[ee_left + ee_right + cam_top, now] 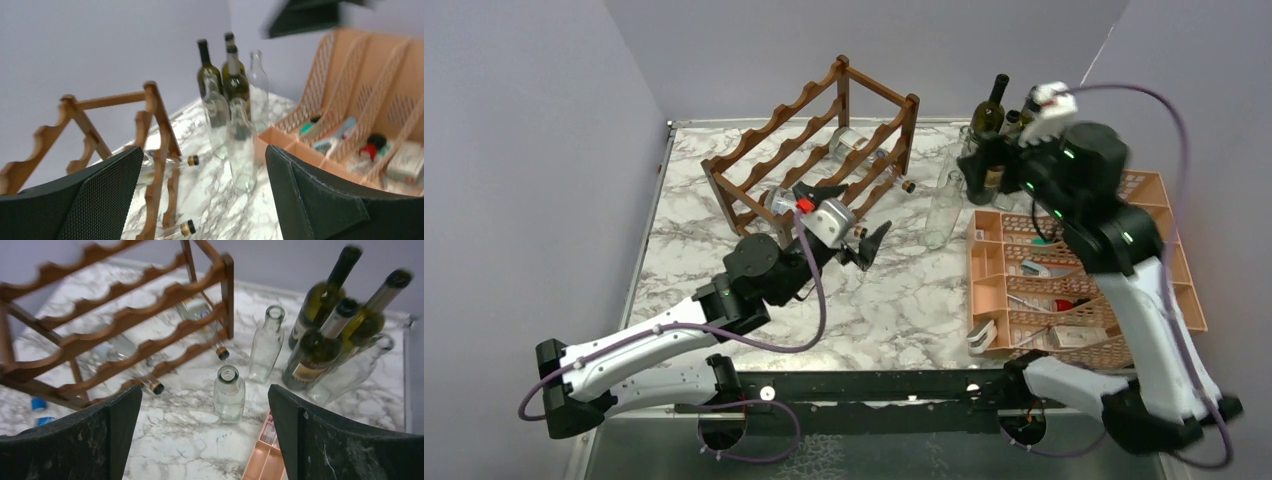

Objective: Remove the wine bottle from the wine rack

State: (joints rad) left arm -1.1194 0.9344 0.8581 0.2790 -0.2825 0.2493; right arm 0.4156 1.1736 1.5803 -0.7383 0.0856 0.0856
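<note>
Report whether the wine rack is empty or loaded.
Loaded. The wine rack holds two clear bottles lying on their sides in its lower tier: the nearer bottle and the farther bottle.

From where I stand, bare marble worktop (894, 300) runs from the arm bases up to the wine rack (814, 150). The left tool (846, 215), jaws spread wide, takes up the spot at the rack's near right corner. The scalloped top rails lie open from above. Below them, two clear bottles (145, 380) lie with their capped necks poking out to the right. The lane between the rack and the orange tray organiser (1169, 190) is tight, with upright clear bottles (267, 342) standing in it. Green wine bottles (320, 347) crowd the back right corner.
</note>
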